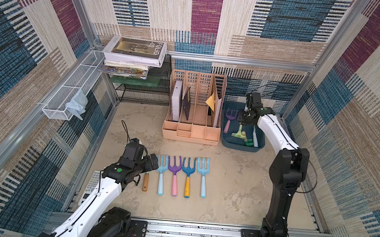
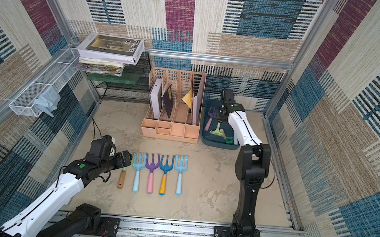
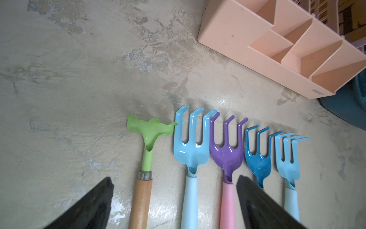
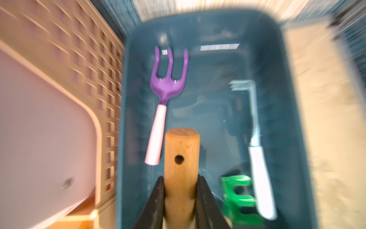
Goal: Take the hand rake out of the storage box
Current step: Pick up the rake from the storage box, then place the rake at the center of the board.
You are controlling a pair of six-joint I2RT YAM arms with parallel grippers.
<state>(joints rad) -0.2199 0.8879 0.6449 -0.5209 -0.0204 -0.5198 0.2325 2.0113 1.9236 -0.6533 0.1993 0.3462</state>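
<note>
The dark teal storage box (image 1: 241, 148) (image 2: 217, 144) sits at the back right of the table. My right gripper (image 1: 245, 117) (image 4: 181, 178) is inside it, shut on the wooden handle (image 4: 181, 150) of a hand rake whose light green head (image 1: 238, 133) points toward the box's front. A purple rake (image 4: 168, 79), a pale blue rake (image 4: 257, 158) and a dark green rake head (image 4: 237, 196) also lie in the box. The right wrist view is blurred. My left gripper (image 1: 154, 162) (image 3: 174, 177) hangs open over a row of rakes (image 3: 190, 142) on the table, holding nothing.
A peach slotted file organizer (image 1: 193, 109) stands directly left of the box, close to my right gripper. A black wire shelf with stacked books (image 1: 134, 54) fills the back left. A white mesh basket (image 1: 65, 95) hangs on the left wall, and a calculator lies by my left arm.
</note>
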